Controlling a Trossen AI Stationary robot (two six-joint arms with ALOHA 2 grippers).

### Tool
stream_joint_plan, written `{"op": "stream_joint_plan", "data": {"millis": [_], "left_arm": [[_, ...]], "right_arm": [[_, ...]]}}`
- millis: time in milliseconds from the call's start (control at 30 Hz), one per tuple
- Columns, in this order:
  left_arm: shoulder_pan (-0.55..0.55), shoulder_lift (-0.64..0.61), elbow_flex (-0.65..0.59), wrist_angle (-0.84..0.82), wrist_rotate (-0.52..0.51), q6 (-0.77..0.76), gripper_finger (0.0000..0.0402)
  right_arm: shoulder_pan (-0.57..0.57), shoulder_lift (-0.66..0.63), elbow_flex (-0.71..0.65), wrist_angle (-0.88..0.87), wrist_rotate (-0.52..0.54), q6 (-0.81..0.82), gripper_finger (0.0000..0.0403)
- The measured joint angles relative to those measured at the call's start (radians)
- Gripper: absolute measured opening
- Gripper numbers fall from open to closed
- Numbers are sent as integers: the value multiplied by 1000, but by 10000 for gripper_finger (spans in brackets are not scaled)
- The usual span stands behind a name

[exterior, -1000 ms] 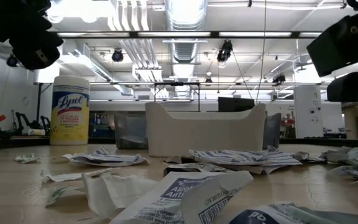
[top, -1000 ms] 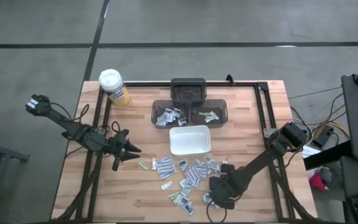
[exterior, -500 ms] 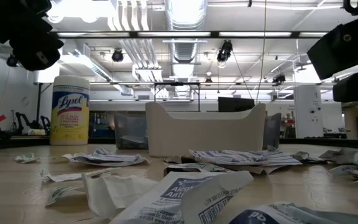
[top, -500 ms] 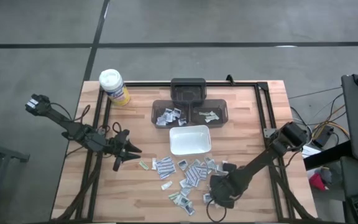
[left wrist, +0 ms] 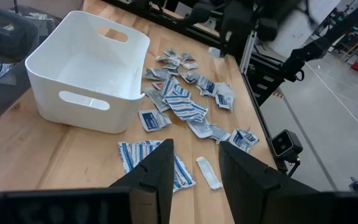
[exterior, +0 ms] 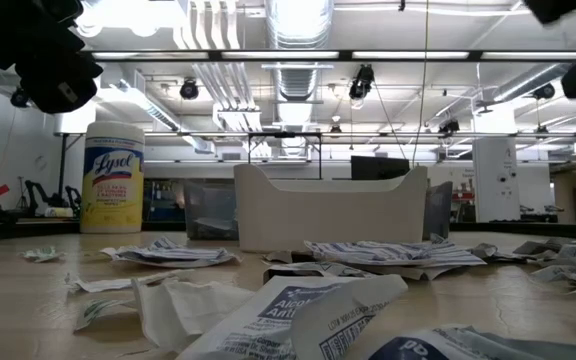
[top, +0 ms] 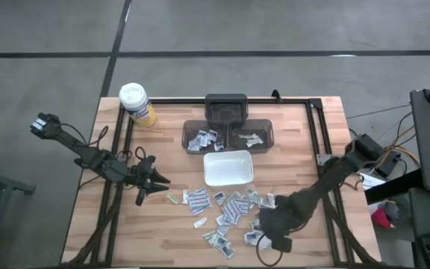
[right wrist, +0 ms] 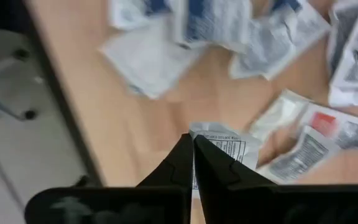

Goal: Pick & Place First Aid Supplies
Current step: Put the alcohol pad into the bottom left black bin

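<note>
Packets (top: pixel 228 206), dozens loose beside one white tray (top: pixel 228 167); right claw (right wrist: pixel 193 163) pinched on one packet (right wrist: pixel 224 149); left claw (left wrist: pixel 194 163) parted, empty.

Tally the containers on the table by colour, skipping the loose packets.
Yellow canister: 1
White tray: 1
Dark bins: 3
Total: 5

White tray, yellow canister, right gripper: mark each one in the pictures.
white tray (top: pixel 228 177): high view, on its near rim.
yellow canister (top: pixel 134 96): high view, on its white lid.
right gripper (right wrist: pixel 193 148): right wrist view, between the shut fingertips, which pinch a packet (right wrist: pixel 224 146).
</note>
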Motion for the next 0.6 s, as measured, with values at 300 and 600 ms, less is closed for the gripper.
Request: {"op": "stream_joint_plan", "data": {"millis": [300, 600], "left_arm": [[1, 8, 0, 43, 0, -16, 119], [1, 48, 0, 192, 2, -14, 119]], "right_arm": [[-50, -187, -17, 342, 179, -63, 8], [-126, -300, -100, 771, 300, -290, 8]]}}
